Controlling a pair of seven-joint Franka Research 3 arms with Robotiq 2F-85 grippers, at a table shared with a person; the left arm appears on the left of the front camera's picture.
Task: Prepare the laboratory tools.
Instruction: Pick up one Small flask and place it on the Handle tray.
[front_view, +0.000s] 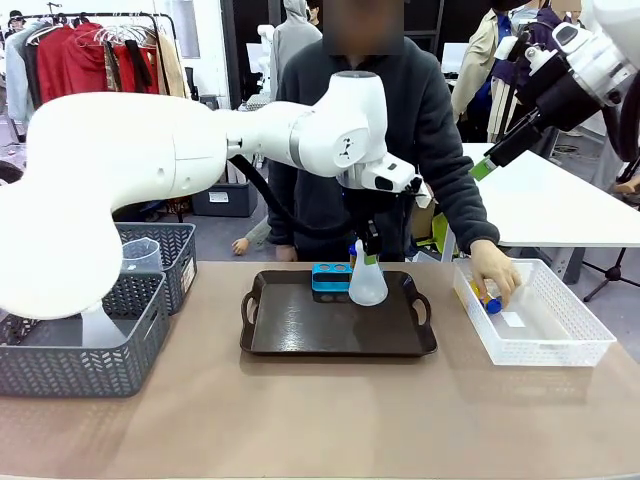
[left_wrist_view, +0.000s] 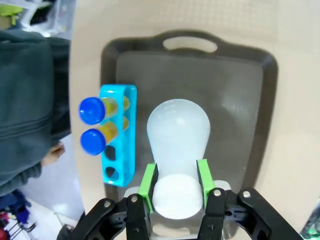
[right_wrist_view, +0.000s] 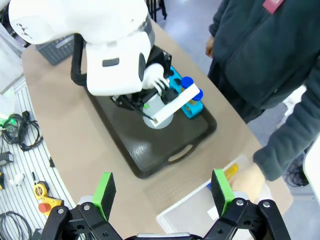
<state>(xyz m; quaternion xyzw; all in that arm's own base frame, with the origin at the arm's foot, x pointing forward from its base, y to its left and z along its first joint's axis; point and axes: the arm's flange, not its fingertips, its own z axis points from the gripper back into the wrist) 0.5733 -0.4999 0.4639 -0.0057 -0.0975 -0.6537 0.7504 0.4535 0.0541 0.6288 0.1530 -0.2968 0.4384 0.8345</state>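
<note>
Flask gripped over the tray, on a tan desk in a busy room

The right fingers (right_wrist_view: 105, 192) stand wide apart with nothing between them, high above the tan desk (front_view: 300, 420). Beyond them a person's hand (front_view: 495, 272) rests in the white mesh bin (front_view: 545, 340) by a blue-capped tube (front_view: 493, 305). The left fingers (left_wrist_view: 148, 182) are clamped on the neck of the upright conical flask (left_wrist_view: 177, 130) over the dark tray (front_view: 300, 330). Its base seems to be still above the tray, though I cannot be sure. Just beside these fingers, on the person's side, a blue rack (left_wrist_view: 117, 135) holds two test tubes (left_wrist_view: 92, 110). Well off from them, grey mesh baskets (front_view: 90, 350) sit at the desk's edge, the farther one holding the measuring beaker (front_view: 140, 255). Behind the person are a white table (front_view: 550, 200) and a clothes rail (front_view: 80, 50).
</note>
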